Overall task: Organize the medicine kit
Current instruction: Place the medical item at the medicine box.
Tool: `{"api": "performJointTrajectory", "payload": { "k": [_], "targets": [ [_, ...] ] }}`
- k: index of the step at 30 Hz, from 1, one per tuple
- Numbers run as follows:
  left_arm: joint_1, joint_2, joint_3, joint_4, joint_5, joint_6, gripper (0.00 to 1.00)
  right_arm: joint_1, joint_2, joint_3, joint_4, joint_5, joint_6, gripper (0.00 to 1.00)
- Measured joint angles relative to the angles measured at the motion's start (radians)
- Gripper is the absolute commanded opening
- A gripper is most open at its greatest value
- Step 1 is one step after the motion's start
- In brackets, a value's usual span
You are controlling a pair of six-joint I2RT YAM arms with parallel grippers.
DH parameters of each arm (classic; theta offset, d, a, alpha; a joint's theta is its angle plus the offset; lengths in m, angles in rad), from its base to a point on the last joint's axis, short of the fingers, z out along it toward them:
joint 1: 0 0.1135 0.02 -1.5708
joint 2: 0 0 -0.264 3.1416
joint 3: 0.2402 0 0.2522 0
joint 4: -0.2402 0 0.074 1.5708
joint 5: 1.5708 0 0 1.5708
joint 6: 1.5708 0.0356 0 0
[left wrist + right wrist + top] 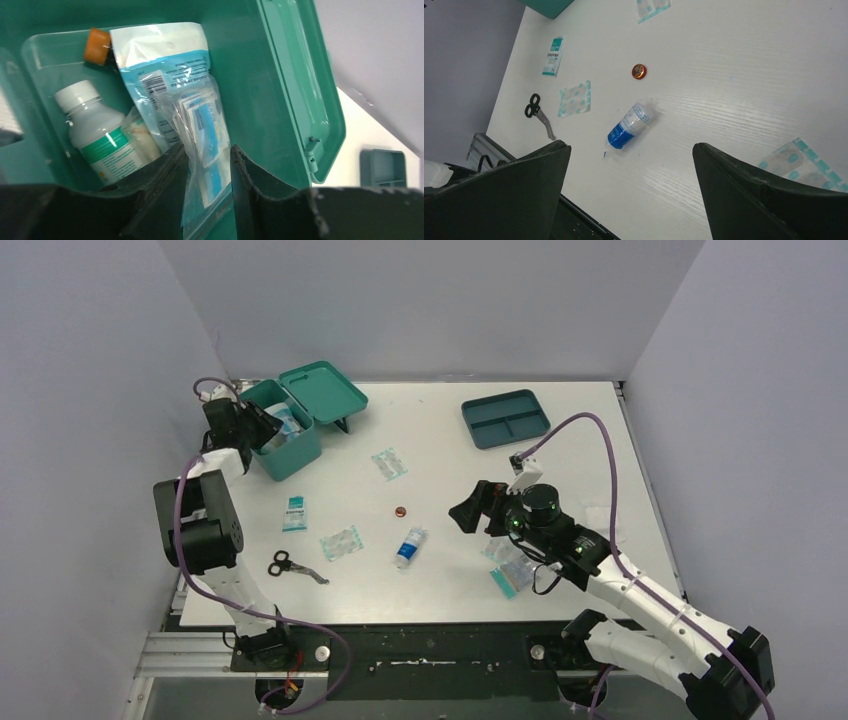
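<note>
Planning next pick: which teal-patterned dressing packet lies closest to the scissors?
The packet just right of the scissors, left of the blue tube; the other two lie much farther from them.

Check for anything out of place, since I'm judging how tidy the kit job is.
Yes. Scissors, a blue-and-white wrapped roll lying on its side, a small copper disc and several packets lie scattered on the table, outside the medicine kit. Inside it, a clear plaster bag sits tilted.

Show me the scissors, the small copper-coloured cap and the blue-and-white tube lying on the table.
scissors point(538, 114): right wrist view, at the pivot.
copper-coloured cap point(639, 71): right wrist view, its centre.
blue-and-white tube point(409, 547): top view, mid-body.
</note>
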Motion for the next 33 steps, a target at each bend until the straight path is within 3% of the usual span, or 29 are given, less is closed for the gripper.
{"api": "performJointTrajectory", "payload": {
  "k": [9,17,33],
  "targets": [
    [0.000,-0.068,0.041,-0.137,-0.124,0.072,0.34,0.000,0.015,0.000,0.000,0.000,-0.003,1.00],
    [-0.002,-0.071,0.062,-0.141,-0.134,0.085,0.12,0.000,0.022,0.000,0.000,0.000,-0.003,1.00],
    [-0.040,0.098,0.159,-0.242,-0.142,0.102,0.11,0.000,0.026,0.009,-0.008,0.001,-0.002,1.00]
  ]
}}
